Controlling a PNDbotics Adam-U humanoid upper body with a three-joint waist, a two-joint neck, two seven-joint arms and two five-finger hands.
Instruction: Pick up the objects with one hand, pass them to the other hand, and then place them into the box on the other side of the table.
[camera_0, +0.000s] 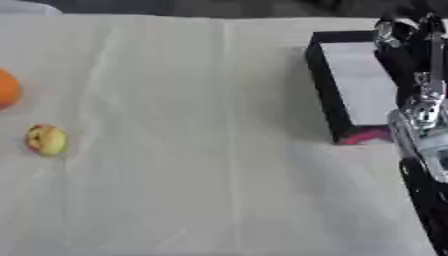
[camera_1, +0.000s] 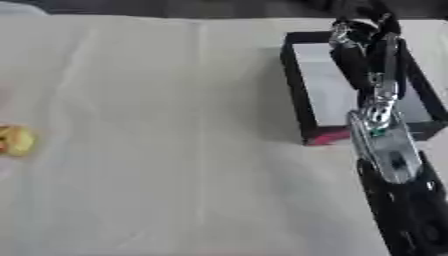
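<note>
Fruit waits left of frame; right hand (camera_1: 359, 30) hovers over black-walled rectangular box (camera_1: 297, 90), fingers' state indiscernible, perhaps for depositing.

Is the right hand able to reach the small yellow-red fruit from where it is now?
Probably not: the right hand is over the box, while the fruit lies across the table.

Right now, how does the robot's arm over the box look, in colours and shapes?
The right arm is a long narrow limb with black casing and shiny silver metal joints. Near the middle sits a small green mark. The right hand at its far end is dark with silver parts.
</note>
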